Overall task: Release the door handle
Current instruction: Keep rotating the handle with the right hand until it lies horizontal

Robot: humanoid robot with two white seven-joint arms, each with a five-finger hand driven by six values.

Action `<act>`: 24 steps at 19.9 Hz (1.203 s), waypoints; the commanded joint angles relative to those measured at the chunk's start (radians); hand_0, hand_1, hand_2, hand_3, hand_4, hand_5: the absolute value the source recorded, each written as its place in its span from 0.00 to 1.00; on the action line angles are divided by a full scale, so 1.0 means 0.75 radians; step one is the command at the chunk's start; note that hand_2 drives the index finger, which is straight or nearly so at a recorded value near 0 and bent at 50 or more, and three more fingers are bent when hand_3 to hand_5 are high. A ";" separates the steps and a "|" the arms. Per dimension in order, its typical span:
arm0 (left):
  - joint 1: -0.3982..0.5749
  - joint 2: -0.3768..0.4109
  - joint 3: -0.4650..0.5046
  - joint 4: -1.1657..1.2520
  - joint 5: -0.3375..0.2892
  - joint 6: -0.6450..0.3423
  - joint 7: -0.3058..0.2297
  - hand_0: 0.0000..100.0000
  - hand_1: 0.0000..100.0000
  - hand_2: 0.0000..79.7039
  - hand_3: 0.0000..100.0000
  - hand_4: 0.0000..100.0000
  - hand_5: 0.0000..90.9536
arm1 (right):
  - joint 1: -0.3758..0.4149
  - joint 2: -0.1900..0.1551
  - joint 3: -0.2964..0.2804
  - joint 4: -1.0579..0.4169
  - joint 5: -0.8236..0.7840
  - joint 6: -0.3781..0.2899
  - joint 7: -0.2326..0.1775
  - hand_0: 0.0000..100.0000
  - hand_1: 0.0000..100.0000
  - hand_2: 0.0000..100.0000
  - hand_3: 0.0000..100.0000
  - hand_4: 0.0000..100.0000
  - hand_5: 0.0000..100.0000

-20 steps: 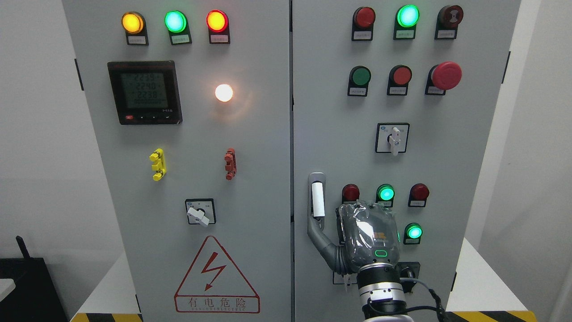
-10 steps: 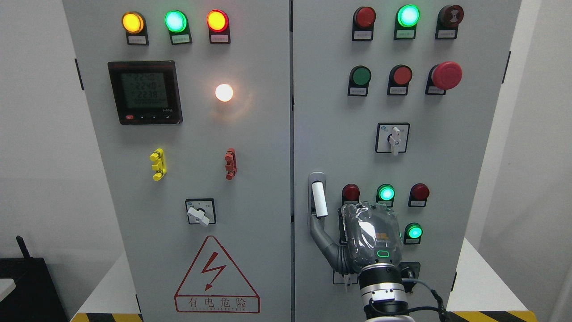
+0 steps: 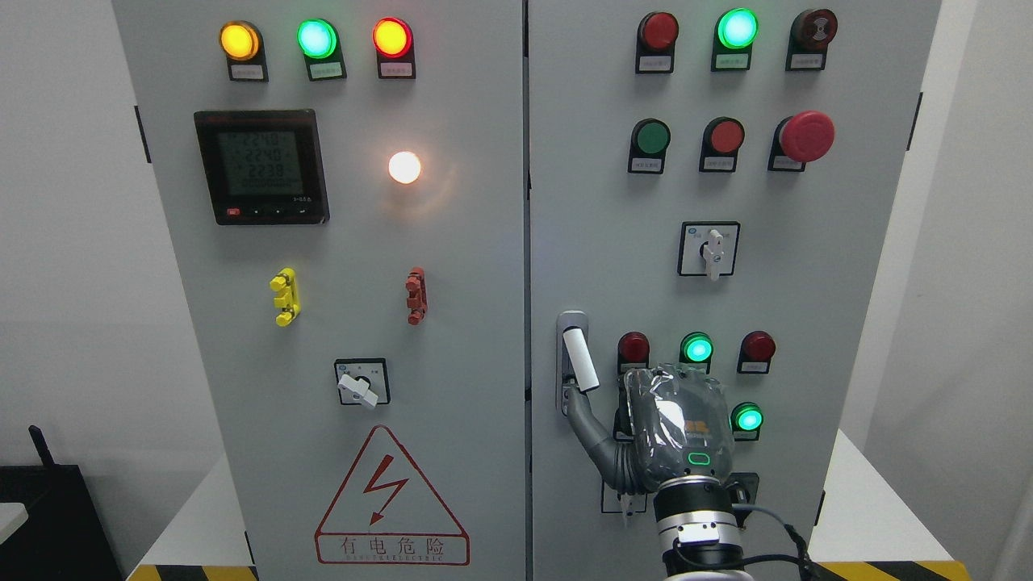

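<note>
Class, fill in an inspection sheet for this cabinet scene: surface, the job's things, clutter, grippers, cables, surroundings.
Surface: grey cabinet door, shut, with lamps and switches.
Job's things: door handle, white grip tilted out of its recess.
Clutter: nothing seen.
Grippers: right hand low on the door, one finger reaching up-left to the handle's lower end; whether it grips cannot be told. Left hand not in view.
Cables: black cable looping off the wrist.
Surroundings: white wall; yellow-black hazard tape at the base.
</note>
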 commanded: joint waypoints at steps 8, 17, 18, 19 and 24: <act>-0.035 0.001 0.023 0.000 0.000 0.001 0.000 0.12 0.39 0.00 0.00 0.00 0.00 | 0.001 -0.008 -0.023 -0.026 -0.001 -0.004 -0.001 0.45 0.06 1.00 1.00 0.89 0.98; -0.035 -0.001 0.023 0.000 0.000 0.001 0.000 0.12 0.39 0.00 0.00 0.00 0.00 | 0.001 -0.018 -0.045 -0.030 -0.001 -0.008 -0.001 0.45 0.06 1.00 1.00 0.88 0.98; -0.035 -0.001 0.023 0.000 0.000 0.001 0.000 0.12 0.39 0.00 0.00 0.00 0.00 | 0.001 -0.018 -0.045 -0.030 -0.003 -0.010 -0.001 0.45 0.07 1.00 1.00 0.88 0.98; -0.035 0.001 0.023 0.000 0.000 0.001 0.000 0.12 0.39 0.00 0.00 0.00 0.00 | 0.001 -0.018 -0.047 -0.030 -0.001 -0.008 -0.001 0.45 0.07 1.00 1.00 0.88 0.98; -0.033 -0.001 0.023 0.000 0.000 0.001 0.000 0.12 0.39 0.00 0.00 0.00 0.00 | -0.001 -0.018 -0.049 -0.032 -0.003 -0.008 -0.001 0.45 0.07 1.00 1.00 0.88 0.98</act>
